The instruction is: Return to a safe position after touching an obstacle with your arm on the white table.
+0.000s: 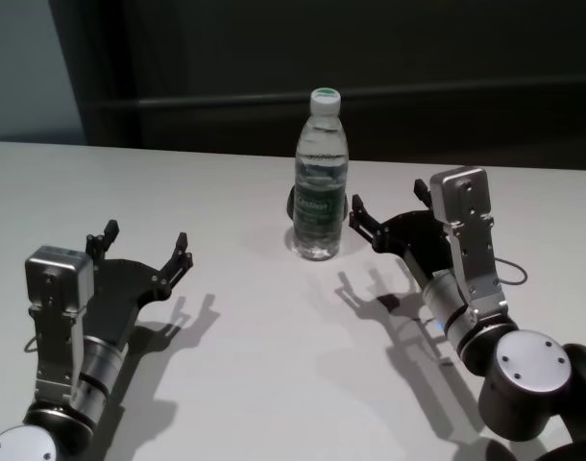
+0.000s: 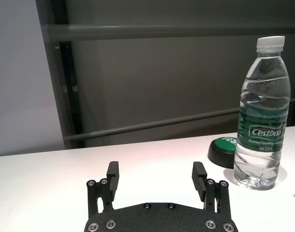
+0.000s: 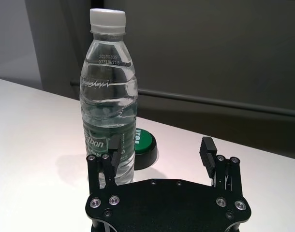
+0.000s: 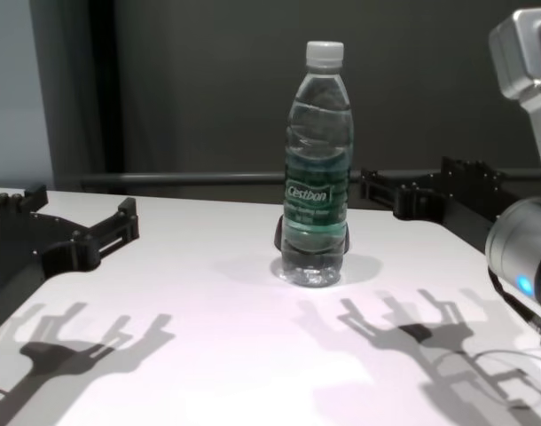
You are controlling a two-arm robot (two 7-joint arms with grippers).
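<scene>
Now your right gripper (image 1: 389,206), fingers spread and empty, sits just right of the Cestbon water bottle (image 1: 321,178) standing at upper centre of the white counter (image 1: 274,365). Draw it straight back, not sideways. Left gripper (image 1: 145,247), released, waits lower left.

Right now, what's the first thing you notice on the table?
The tall clear plastic water bottle with a white cap and green label stands upright near the middle of the wide white table. The right claw hangs open just beside it, and the left claw hangs open farther off. A small dark round puck with a green top sits behind the bottle.
</scene>
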